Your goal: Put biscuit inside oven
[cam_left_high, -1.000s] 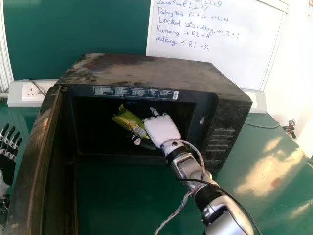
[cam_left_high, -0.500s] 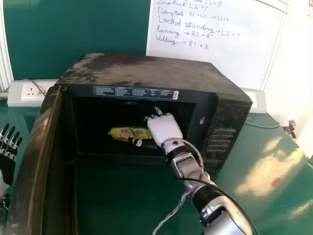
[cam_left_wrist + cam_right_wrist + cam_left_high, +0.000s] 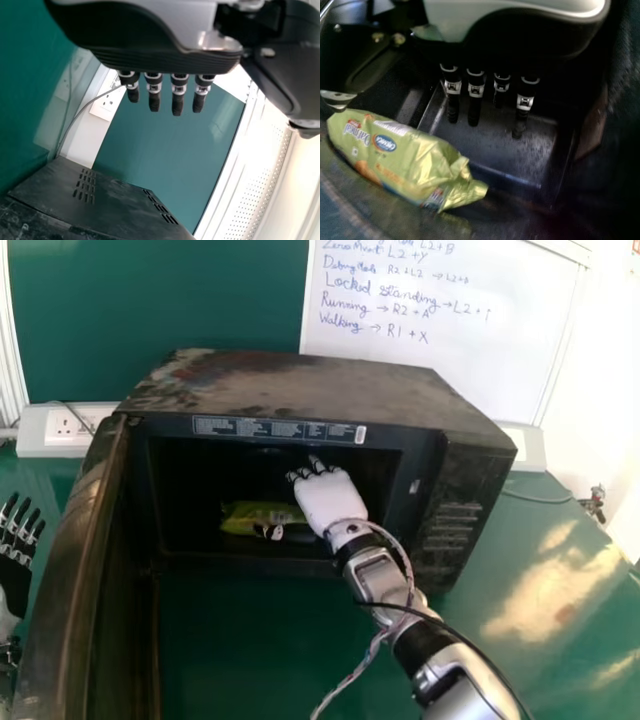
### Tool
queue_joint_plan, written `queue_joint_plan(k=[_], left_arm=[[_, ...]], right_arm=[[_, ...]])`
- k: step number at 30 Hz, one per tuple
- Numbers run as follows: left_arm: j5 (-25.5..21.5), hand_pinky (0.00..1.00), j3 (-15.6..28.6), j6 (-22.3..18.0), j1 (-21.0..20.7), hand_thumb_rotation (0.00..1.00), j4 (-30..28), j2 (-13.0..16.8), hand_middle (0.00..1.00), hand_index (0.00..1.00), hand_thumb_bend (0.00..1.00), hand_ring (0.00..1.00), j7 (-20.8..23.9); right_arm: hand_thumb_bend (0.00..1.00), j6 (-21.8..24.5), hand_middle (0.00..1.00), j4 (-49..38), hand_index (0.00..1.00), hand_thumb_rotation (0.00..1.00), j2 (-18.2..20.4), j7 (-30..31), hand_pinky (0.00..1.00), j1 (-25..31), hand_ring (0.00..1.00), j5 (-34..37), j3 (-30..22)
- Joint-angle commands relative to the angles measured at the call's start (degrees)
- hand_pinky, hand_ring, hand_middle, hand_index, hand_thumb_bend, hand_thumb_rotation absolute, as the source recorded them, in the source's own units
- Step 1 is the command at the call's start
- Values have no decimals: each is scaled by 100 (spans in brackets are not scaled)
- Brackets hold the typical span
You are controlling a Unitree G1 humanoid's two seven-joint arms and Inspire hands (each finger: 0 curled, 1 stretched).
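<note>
Green table point(image 3: 540, 640), lower right. Biscuit point(image 3: 240, 519) in oven point(image 3: 300, 385), mid-frame; apparently placed. Right hand point(image 3: 331, 503), left hand point(image 3: 13, 578) (far left): fingers straight, apart. Right's withdrawal remains.

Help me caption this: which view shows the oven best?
The head view: there the oven shows top, front and open door. The left wrist view shows its vented casing; the right wrist view, its inside.
</note>
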Motion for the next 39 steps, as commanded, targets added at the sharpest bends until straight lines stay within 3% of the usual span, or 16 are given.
queue_joint_plan(k=[1,6,10,17,20,25,31,39], left_arm=[[-5,90,-30,-21,262,0,243,-303,79,95,0,75,0],[-14,91,-25,-5,241,0,261,-292,80,95,0,75,0],[0,83,-30,-17,231,0,284,-277,79,95,0,73,-9],[2,84,-42,10,262,0,216,-298,80,95,0,73,34],[-19,93,-35,40,256,0,228,-294,81,96,0,76,17],[-6,91,-29,-15,224,0,299,-273,81,96,0,76,-26],[4,97,-24,-39,187,0,365,-250,81,96,0,77,-28],[-1,96,-34,-13,170,0,364,-247,81,96,0,77,-6]], right_arm=[[100,82,89,-371,87,85,-163,149,76,242,85,82,-116],[100,210,90,-1225,89,88,-430,492,77,710,87,151,-305],[100,292,90,-1894,89,87,-634,656,77,1121,87,133,-454],[100,472,87,-2943,89,82,-882,918,77,1821,85,111,-761],[100,566,87,-3352,89,80,-975,966,78,2125,86,43,-882],[100,676,87,-3912,87,79,-1034,878,78,2624,86,-4,-1121],[100,305,88,-4321,89,74,-1061,748,82,3180,87,404,-1516],[98,-790,86,-3974,87,71,-1088,-136,77,3765,83,922,-1915]])
